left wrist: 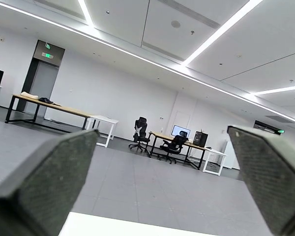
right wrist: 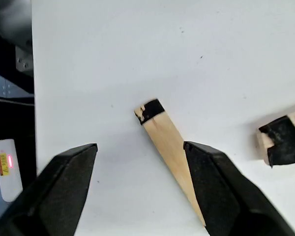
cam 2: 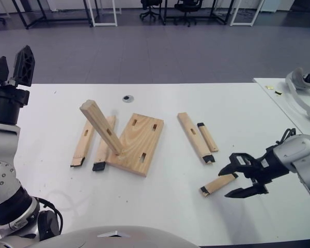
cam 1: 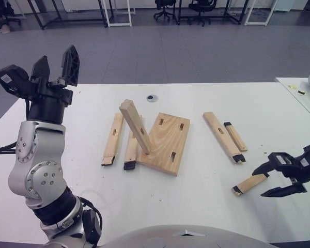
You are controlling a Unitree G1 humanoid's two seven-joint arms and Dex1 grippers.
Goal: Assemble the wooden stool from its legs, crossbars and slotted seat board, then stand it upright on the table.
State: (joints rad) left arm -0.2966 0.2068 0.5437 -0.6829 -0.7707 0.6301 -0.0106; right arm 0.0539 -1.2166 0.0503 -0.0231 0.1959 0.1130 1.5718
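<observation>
Since everything sits on it, start with the white surface point(cam 1: 206, 103), which is easily the biggest thing. The slotted seat board point(cam 1: 165, 142) lies flat near the middle, turned at a bit of an angle.

One leg point(cam 1: 136, 125) is stuck in the board's near-left slot and leans away toward the left rather than standing straight. Two more legs point(cam 1: 112, 138) lie flat side by side just left of the board, black ends toward the robot, and the inner one sits right up against the board's edge. A fourth leg point(cam 1: 223, 137) lies flat off to the right, well apart from the board.

The left claw point(cam 1: 57, 54) is held up high over the surface's left edge, pointing up with its fingers wide apart and nothing in them. The right claw point(cam 1: 258, 184) is down low near the front right, also spread open. It hovers above one end of a short crossbar point(cam 1: 249, 183) without clamping it.

Another short crossbar point(cam 1: 235, 136) lies right beside the fourth leg. Smallest of all is a little round grommet point(cam 1: 152, 97) toward the far side.
</observation>
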